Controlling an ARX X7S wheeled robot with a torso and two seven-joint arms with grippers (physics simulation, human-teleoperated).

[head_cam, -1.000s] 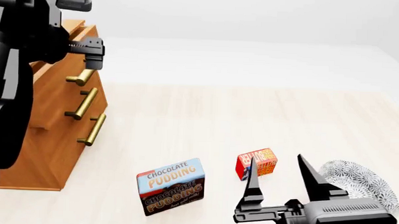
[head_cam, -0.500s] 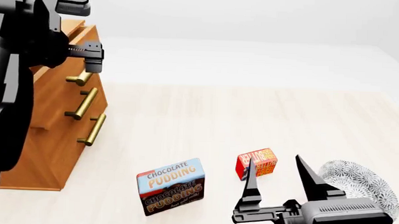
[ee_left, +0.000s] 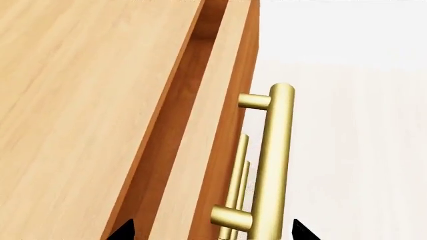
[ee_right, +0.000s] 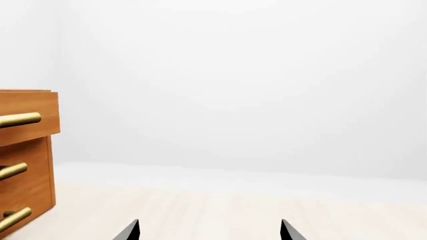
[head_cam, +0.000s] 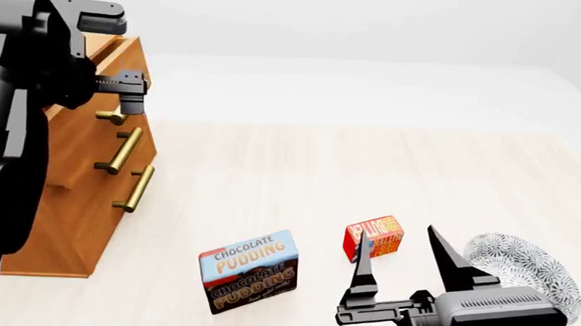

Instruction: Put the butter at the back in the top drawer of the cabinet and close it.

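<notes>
Currently butter on floor beside pudding box, well apart from cabinet. Looks light, rigid, smooth carton; pinch across short flat sides. Right gripper wide open, empty, near butter. Left gripper open, straddling top drawer handle; drawer slightly out.

A pale wood-plank floor carries everything here, running back to a white strip along the far wall. The cabinet stands on it at the left — light-brown wood with brass bar handles. Near the front, the blue-and-brown pudding box rests on the boards. To its right, apart from it, sits the smaller red butter. Further right lies a round white patterned object — partly hidden, so its kind is unclear.
</notes>
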